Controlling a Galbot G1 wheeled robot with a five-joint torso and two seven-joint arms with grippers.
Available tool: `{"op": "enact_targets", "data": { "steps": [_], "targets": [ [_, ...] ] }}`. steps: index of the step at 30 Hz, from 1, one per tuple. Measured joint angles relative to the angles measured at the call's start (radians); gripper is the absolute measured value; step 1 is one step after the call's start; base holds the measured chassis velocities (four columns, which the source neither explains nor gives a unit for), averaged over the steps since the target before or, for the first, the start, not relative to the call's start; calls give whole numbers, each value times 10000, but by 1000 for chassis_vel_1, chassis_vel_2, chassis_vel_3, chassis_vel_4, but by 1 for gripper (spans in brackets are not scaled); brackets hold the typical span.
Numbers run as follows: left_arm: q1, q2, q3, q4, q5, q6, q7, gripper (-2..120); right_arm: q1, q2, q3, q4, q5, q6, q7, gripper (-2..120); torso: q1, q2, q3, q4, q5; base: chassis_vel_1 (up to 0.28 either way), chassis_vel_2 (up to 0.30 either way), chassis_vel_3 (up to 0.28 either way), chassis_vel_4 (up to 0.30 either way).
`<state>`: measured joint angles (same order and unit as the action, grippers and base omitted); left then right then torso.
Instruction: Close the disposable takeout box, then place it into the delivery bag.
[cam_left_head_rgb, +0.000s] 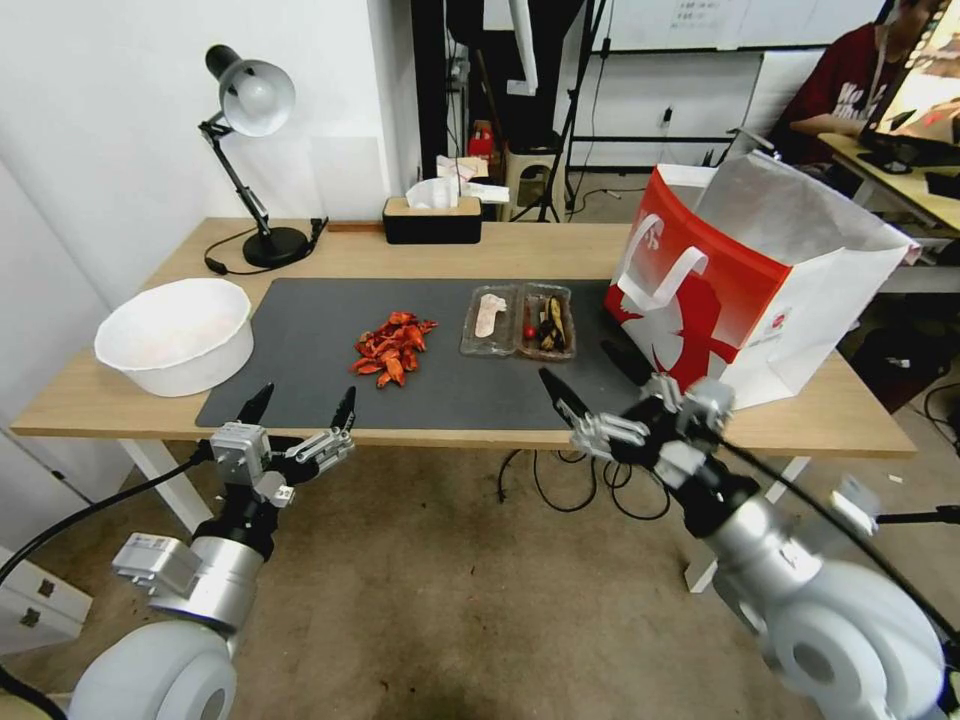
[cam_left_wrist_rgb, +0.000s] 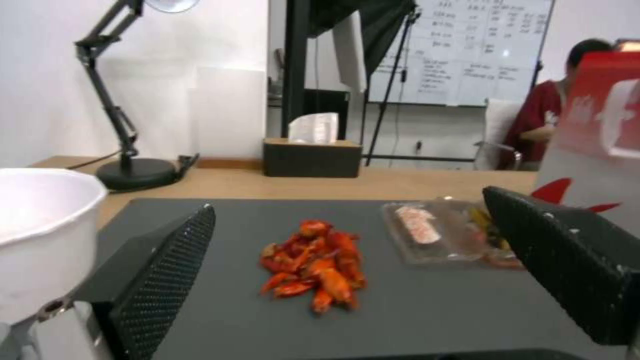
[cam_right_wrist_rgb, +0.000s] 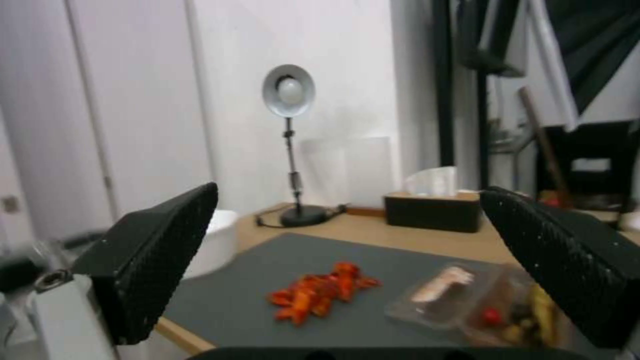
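Still-open takeout box (cam_left_head_rgb: 519, 321) lies flat beyond both grippers.
Left gripper (cam_left_head_rgb: 299, 404) and right gripper (cam_left_head_rgb: 583, 379) spread, grasping nothing; delivery bag (cam_left_head_rgb: 745, 277) beside the right.

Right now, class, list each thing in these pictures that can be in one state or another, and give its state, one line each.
takeout box: open, both halves flat on the mat, food inside.
delivery bag: upright, mouth open, beside the box.
white bowl: upright on the table.
desk lamp: standing; lit or not, cannot tell.
tissue box: a tissue sticking up.
left gripper: open, holding nothing, at the table's near edge.
right gripper: open, holding nothing, near the box.
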<state>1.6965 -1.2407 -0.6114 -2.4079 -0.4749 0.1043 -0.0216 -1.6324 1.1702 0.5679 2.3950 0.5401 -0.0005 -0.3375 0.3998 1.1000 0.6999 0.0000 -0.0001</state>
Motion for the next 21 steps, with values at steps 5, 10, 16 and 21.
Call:
{"op": "enact_targets", "data": {
  "steps": [5, 10, 16, 21],
  "targets": [
    [-40, 338, 215, -389, -310, 184, -106, 100, -816, 804, 262, -298, -1099, 1066, -284, 100, 0, 0, 1, 0, 0, 0, 0, 0, 0],
    [9, 618, 357, -704, -488, 271, -134, 100, -1238, 1541, 384, -411, -1447, 1532, -305, 100, 1, 0, 0, 0, 0, 0, 0, 0, 0],
    [99, 806, 468, -871, -671, 321, -198, 100, -1625, 2154, 484, -217, -1600, 1707, -397, 100, 2, 0, 0, 0, -1, 0, 0, 0, 0],
    [-166, 859, 568, -897, -979, 665, -359, 100, -1853, 2368, 566, -67, -1643, 1857, -449, 100, 1, 0, 1, 1, 0, 0, 0, 0, 0]
  ]
}}
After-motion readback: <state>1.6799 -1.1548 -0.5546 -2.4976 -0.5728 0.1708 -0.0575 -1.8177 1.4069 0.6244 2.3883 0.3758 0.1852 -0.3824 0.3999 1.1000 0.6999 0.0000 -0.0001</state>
